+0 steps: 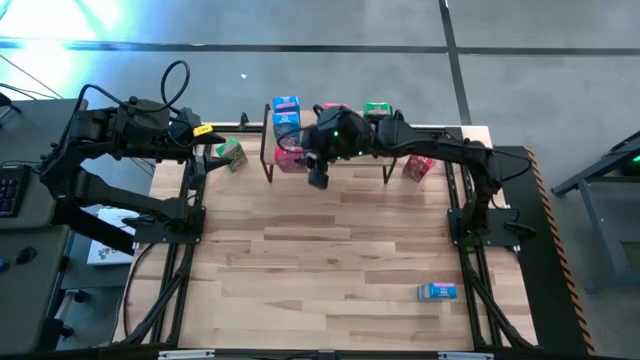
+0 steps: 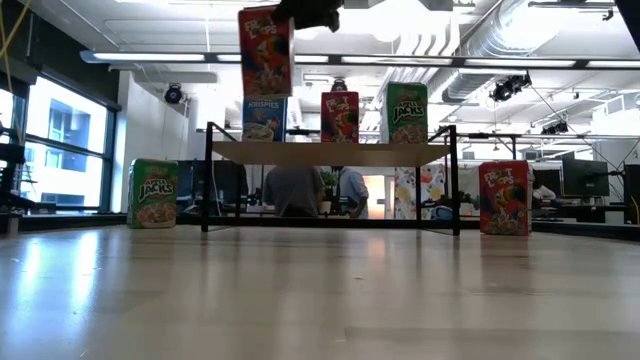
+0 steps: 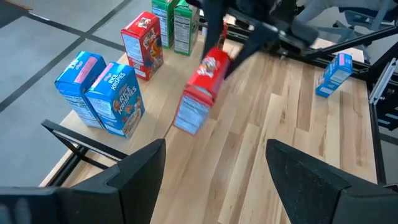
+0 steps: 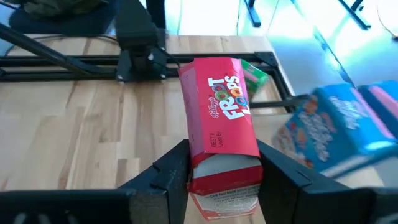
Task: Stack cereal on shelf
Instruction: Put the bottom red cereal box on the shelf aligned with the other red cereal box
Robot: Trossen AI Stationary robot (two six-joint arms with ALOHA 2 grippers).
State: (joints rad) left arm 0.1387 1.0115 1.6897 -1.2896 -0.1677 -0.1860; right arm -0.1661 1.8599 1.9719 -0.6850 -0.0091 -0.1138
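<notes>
My right gripper point(image 2: 308, 12) is shut on a red cereal box point(image 2: 265, 50), high above the left part of the shelf point(image 2: 330, 153). On the shelf's board stand two blue boxes point(image 2: 263, 118), a red one point(image 2: 340, 117) and two green ones point(image 2: 403, 112). A green box point(image 2: 152, 192) stands on the table left of the shelf. Another red box point(image 2: 505, 197) stands on the table to its right. A blue box point(image 1: 437, 291) lies near the front right. My left gripper point(image 3: 214, 180) waits open at the far left, touching nothing. My right gripper pinches the red box between its two fingers, one on each broad face, close to the box's upper end. The fingers point(image 4: 277, 169) come from the table's right, slanting down. The box hangs below them, nearly upright and clear of shelf and table.
The shelf's thin black legs point(image 2: 207, 180) stand on the plank table point(image 1: 330, 260), with bare wood in front of them. Black arm frames run along the left side point(image 1: 185, 220) and the right side point(image 1: 470, 230). People sit in the room behind point(image 2: 293, 190).
</notes>
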